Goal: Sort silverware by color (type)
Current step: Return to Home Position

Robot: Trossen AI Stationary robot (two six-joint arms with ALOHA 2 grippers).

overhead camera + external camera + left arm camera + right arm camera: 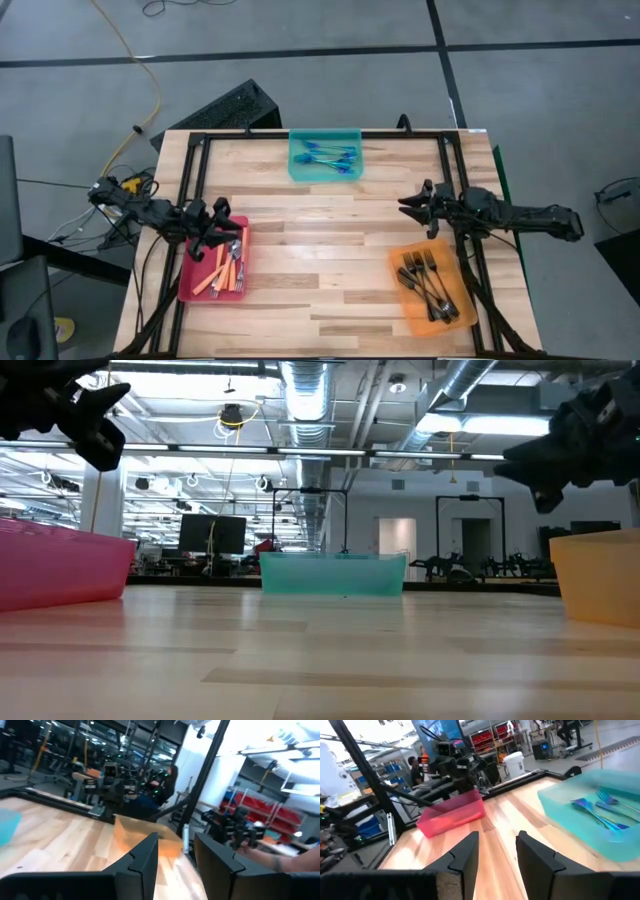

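Three flat trays sit on the wooden table. The red tray [192, 285] at the left holds orange-handled forks [228, 268]. The teal tray [300, 168] at the far middle holds blue forks [330, 155], also seen in the right wrist view [600, 807]. The orange tray [405, 300] at the near right holds dark forks [428, 280]. My left gripper [222, 225] hovers open above the red tray's far end, holding nothing. My right gripper [408, 205] hovers open just beyond the orange tray's far edge, also holding nothing. Both point level toward the table's middle.
A black frame [190, 180] of rails runs along the table's left, far and right sides. Bare wood [320, 240] lies between the three trays. Beyond the table, a person [167, 777] sits among workshop equipment.
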